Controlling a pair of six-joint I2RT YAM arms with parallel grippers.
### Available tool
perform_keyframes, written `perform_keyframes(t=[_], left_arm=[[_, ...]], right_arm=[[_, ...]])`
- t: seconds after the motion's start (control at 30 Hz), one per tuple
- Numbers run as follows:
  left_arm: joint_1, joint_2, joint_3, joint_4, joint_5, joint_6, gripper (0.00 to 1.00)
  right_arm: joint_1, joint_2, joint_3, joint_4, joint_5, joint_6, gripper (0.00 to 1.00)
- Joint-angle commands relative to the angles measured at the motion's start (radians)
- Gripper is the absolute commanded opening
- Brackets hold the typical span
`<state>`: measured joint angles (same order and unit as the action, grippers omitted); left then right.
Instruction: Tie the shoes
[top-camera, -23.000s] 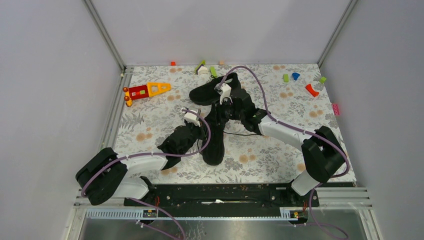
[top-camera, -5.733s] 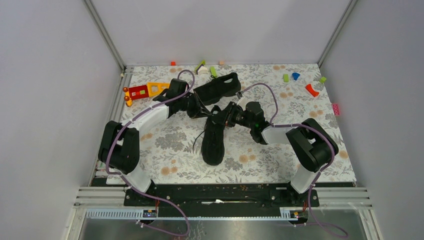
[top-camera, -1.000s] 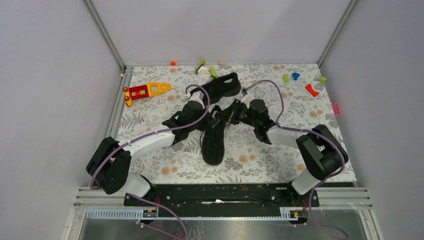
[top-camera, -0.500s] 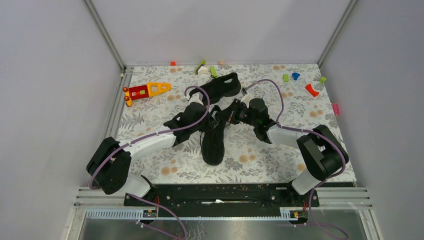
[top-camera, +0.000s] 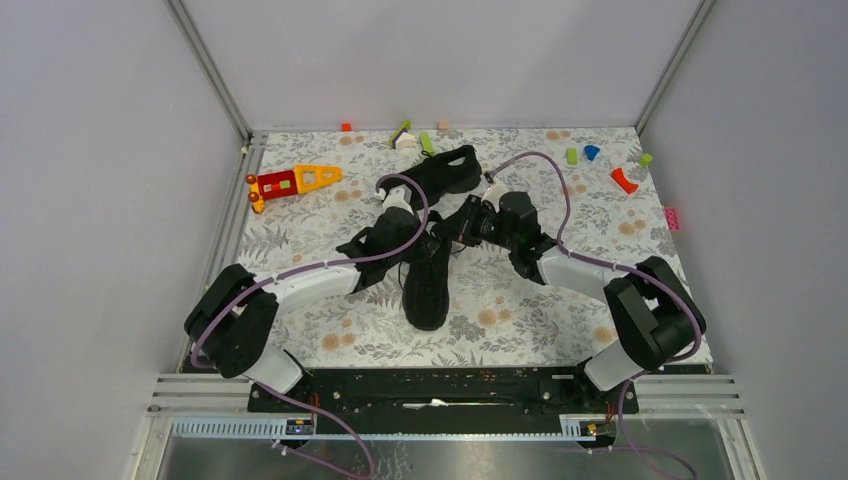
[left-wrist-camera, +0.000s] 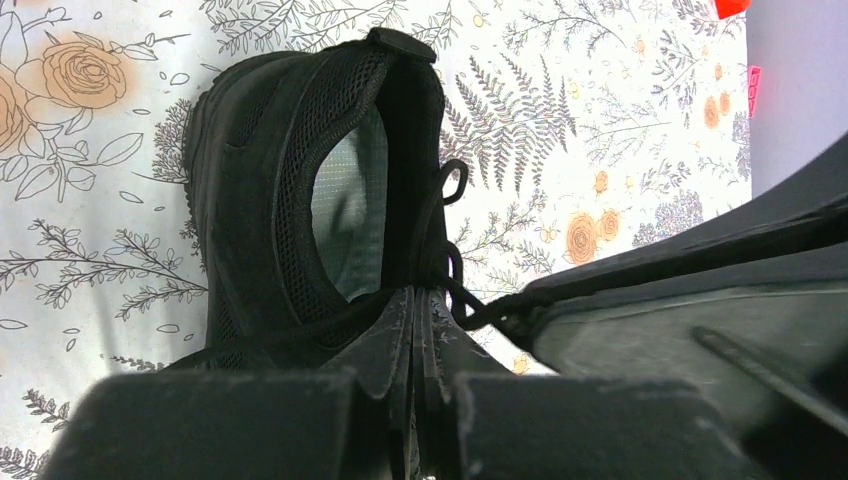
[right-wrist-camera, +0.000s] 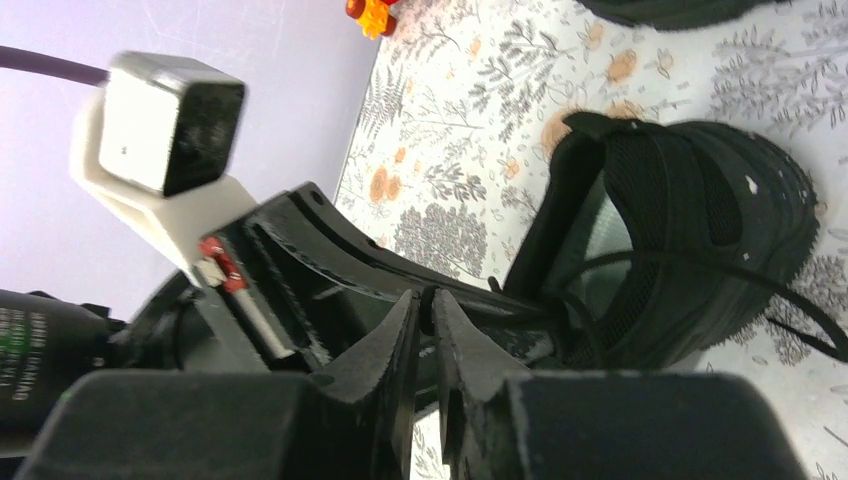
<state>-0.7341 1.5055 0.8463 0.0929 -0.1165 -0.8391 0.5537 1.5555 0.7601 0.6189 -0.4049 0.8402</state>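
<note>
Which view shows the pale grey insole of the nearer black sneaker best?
Left wrist: the pale grey insole of the black low-top sneaker faces the lens through the open collar. Right wrist shows a narrow strip. Top external: the arms cover the opening; no insole visible.

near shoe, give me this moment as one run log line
left gripper shut on lace | right gripper jaws barely apart, hold unclear | near shoe upright, no bow seen

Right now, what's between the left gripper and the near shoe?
A thin black lace runs from the left gripper to the near shoe; the left wrist view shows it.
</note>
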Motion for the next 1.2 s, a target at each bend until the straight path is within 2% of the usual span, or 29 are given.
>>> perform_keyframes(t=[0.0,0.1,0.23,0.33,0.43,0.6,0.8,1.17], left_arm=[[0.004,0.017,-0.026,0.107,0.011,0.017,0.0],[0.018,0.022,-0.047,0.153,0.064,-0.001,0.0],[0.038,0.03,-0.06,0.176,0.103,-0.016,0.0],[0.048,0.034,-0.065,0.177,0.111,-0.017,0.0],[0.053,0.039,-0.066,0.173,0.134,-0.022,0.0],[0.053,0.033,-0.069,0.17,0.136,-0.023,0.0],[0.054,0.021,-0.07,0.162,0.141,-0.024,0.0],[0.053,0.0,-0.069,0.145,0.147,-0.025,0.0]], right_arm=[[0.007,-0.042,0.081,-0.015,-0.007,-0.05,0.18],[0.016,-0.038,0.116,-0.07,-0.006,-0.076,0.19],[0.018,-0.057,0.107,-0.091,0.017,-0.083,0.3],[0.017,-0.078,0.109,-0.133,0.036,-0.104,0.32],[0.017,-0.104,0.101,-0.156,0.062,-0.119,0.4],[0.007,-0.173,0.032,-0.204,0.148,-0.123,0.39],[0.002,-0.228,-0.026,-0.32,0.195,-0.116,0.34],[0.003,-0.044,0.079,-0.402,0.12,-0.092,0.33]])
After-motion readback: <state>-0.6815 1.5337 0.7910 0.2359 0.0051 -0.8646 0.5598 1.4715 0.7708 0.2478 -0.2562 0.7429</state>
